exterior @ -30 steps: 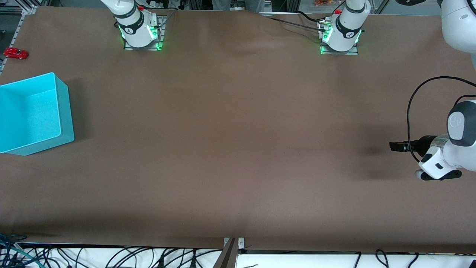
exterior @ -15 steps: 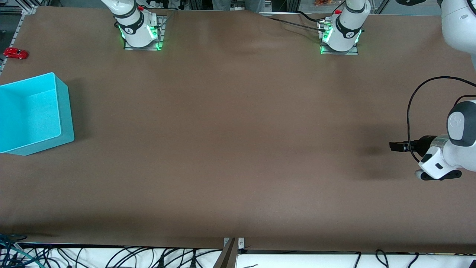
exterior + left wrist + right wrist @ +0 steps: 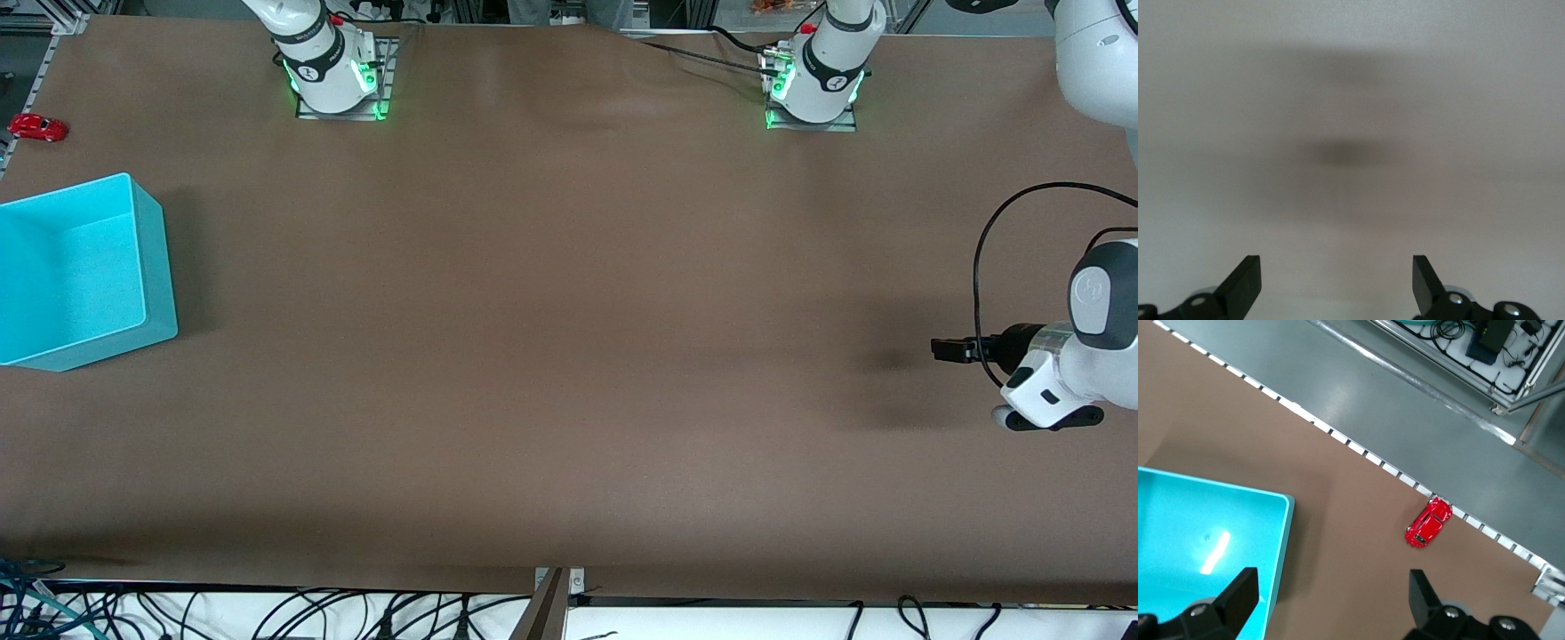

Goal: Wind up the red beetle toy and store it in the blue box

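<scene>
**At the table's edge: toy ahead of the right gripper**

At the table edge by the right arm's end, red beetle toy on its wheels, ahead of the right gripper and off toward one finger, long axis slanted across the finger line. Just beside and nearer the camera, blue box, partly under that gripper. Right gripper wide open, holding nothing, clearly the nearer one. Left gripper well apart over bare table, open and empty, waiting. Toy's winding mechanism not discernible; box cut off by the frame.

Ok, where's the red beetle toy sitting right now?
The red beetle toy sits on the table at the right arm's end, close to the table edge, farther from the front camera than the blue box and outside it.
</scene>
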